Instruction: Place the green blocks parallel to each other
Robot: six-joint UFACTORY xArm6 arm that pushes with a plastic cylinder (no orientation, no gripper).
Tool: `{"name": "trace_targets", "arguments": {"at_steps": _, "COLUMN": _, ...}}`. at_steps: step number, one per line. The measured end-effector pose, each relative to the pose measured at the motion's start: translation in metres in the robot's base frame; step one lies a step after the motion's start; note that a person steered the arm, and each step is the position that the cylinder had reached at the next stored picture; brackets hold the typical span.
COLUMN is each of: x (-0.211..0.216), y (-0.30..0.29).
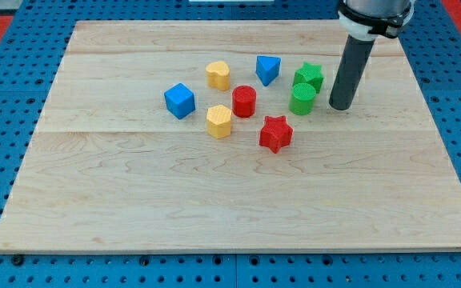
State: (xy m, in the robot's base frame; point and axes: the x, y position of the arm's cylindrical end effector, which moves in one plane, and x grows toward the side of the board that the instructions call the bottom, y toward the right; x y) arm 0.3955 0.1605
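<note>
A green star block [309,77] and a green cylinder block [302,98] sit close together on the wooden board [230,192], right of centre near the view's top; the cylinder is just below the star and they nearly touch. My tip [340,106] rests on the board just to the right of the green cylinder, a small gap away, and below-right of the green star.
A blue triangle block [267,69] lies left of the green star. A red cylinder [244,102], a red star [276,133], a yellow heart [218,75], a yellow hexagon [219,121] and a blue cube [179,100] stand further left. Blue pegboard surrounds the board.
</note>
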Motion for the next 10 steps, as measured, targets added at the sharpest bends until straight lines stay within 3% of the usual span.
{"name": "trace_targets", "arguments": {"at_steps": 7, "x": -0.006, "y": 0.001}}
{"name": "trace_targets", "arguments": {"at_steps": 9, "x": -0.051, "y": -0.036}}
{"name": "trace_targets", "arguments": {"at_steps": 10, "x": -0.051, "y": -0.047}}
